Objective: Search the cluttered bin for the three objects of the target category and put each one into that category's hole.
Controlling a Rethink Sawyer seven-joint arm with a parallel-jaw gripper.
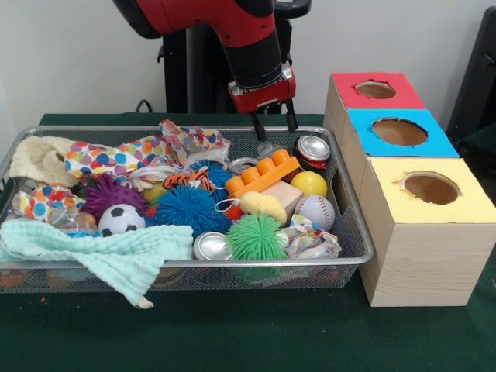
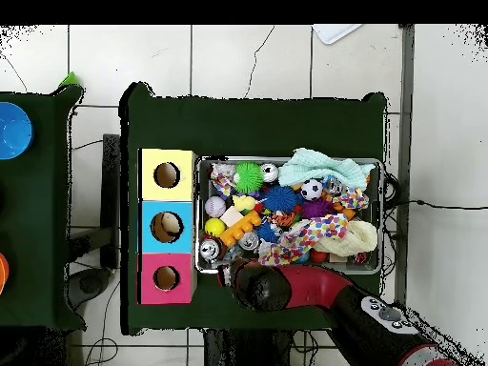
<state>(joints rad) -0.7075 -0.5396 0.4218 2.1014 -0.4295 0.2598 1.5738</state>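
Note:
The wire mesh bin (image 1: 186,265) is full of toys and also shows in the overhead view (image 2: 289,160). My gripper (image 1: 274,124) hangs open and empty just above the bin's far right corner, next to a silver can (image 1: 313,148). One clear crinkly plastic container (image 1: 75,223) lies at the bin's left, between the soccer ball (image 1: 121,220) and a dotted paper wad. Another clear plastic piece (image 1: 243,164) lies by the orange brick (image 1: 262,172), just below my gripper. The blue-topped box's hole (image 1: 399,132) is right of the bin; from overhead the hole (image 2: 167,227) shows something pale inside. My arm (image 2: 286,286) hides the gripper from overhead.
A red-topped box (image 1: 375,90) and a yellow-topped box (image 1: 430,188) flank the blue one. The bin also holds a second can (image 1: 211,246), spiky balls, a baseball (image 1: 315,211), a yellow ball, dotted paper wads (image 1: 116,159) and a pale green cloth (image 1: 108,252) that hangs over its front rim.

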